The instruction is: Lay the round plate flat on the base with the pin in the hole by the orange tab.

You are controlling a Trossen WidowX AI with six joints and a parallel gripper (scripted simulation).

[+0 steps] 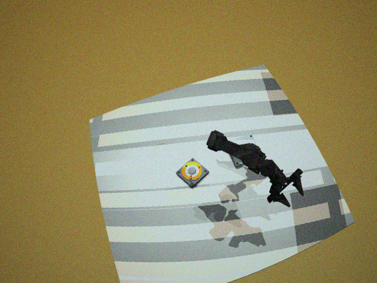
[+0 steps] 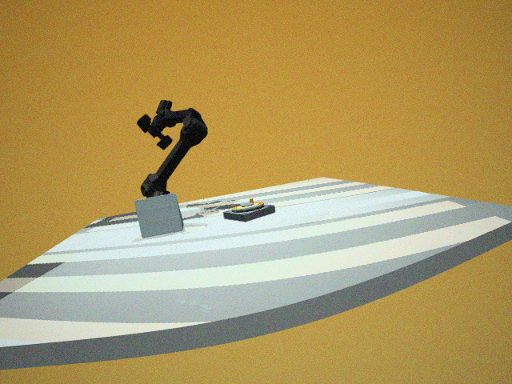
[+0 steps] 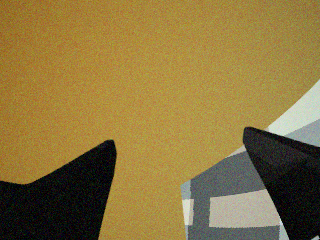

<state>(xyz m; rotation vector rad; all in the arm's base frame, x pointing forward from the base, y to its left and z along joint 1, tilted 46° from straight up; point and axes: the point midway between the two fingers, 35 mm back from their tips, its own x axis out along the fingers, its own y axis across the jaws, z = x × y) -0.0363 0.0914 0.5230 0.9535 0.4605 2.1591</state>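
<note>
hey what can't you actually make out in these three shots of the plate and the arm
- Pin and hole: too small in the top view to tell them apart on the round plate.
- Plate tilt: exterior view shows the plate too small to judge.
- Orange tab: only a speck, exterior view.
- Wrist view: plate and base out of frame; only the open gripper and a table corner.

We see a tabletop (image 1: 158, 142) banded in pale blue, grey, cream and beige stripes, with darker grey blocks toward one corner. Around it lies a plain mustard-yellow backdrop (image 1: 91, 55). On the tabletop stands a grey block (image 2: 159, 214), tilted slightly, near one edge.
</note>
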